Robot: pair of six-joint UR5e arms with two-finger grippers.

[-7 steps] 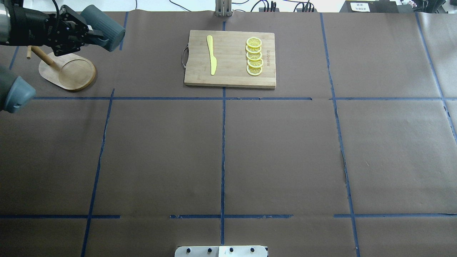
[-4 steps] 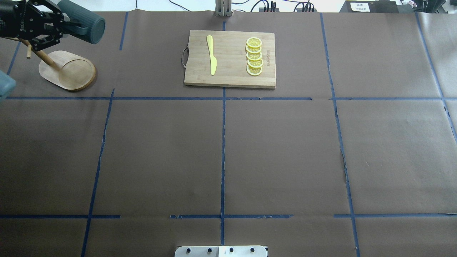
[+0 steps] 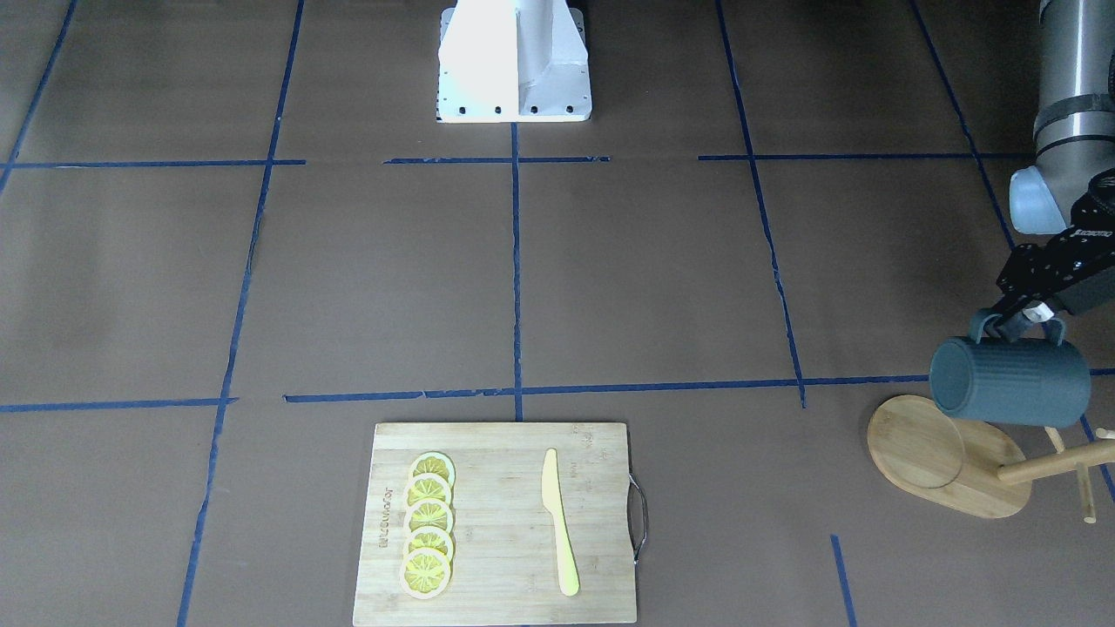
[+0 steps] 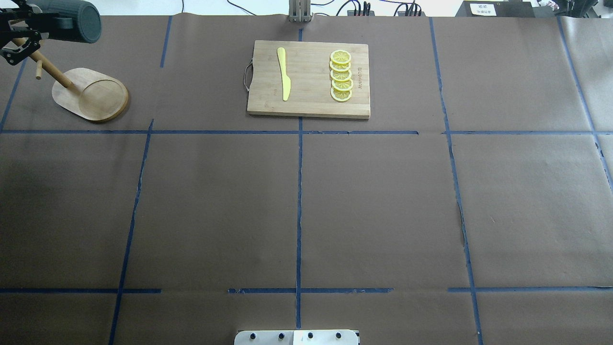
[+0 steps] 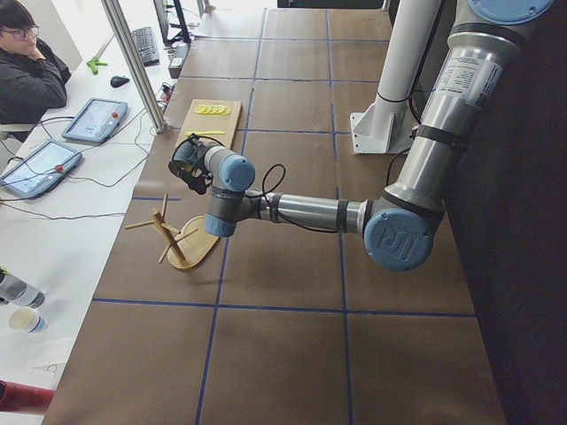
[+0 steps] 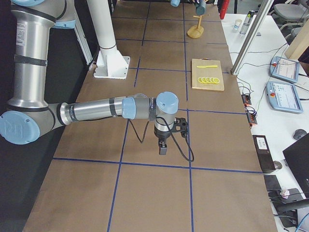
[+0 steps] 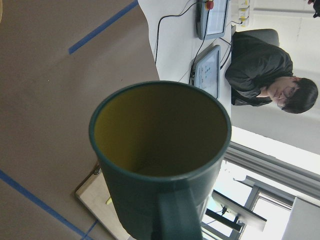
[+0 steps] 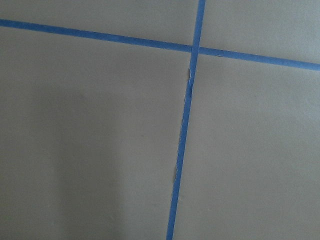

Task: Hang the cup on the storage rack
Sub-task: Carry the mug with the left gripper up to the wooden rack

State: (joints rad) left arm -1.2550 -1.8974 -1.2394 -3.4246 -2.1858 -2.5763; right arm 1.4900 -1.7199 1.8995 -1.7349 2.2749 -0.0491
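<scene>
The dark teal ribbed cup (image 3: 1010, 381) is held on its side by its loop handle in my left gripper (image 3: 1017, 324), which is shut on it. It hangs in the air over the bamboo storage rack (image 3: 945, 453), beside the rack's pole and pegs (image 3: 1045, 466). In the overhead view the cup (image 4: 72, 20) and left gripper (image 4: 21, 29) are at the far top left, above the rack (image 4: 91, 93). The left wrist view looks into the cup's yellow inside (image 7: 160, 135). My right gripper (image 6: 163, 145) shows only in the exterior right view, low over the table; I cannot tell if it is open.
A bamboo cutting board (image 4: 309, 108) with a metal handle lies at the table's far middle. It carries a yellow knife (image 4: 284, 74) and several lemon slices (image 4: 341, 75). An operator (image 5: 27, 66) sits beyond the table's far edge.
My left gripper has carried the cup to the left and farther away in the overhead view, from beside the rack's base to above its pole. The rack has not moved.
</scene>
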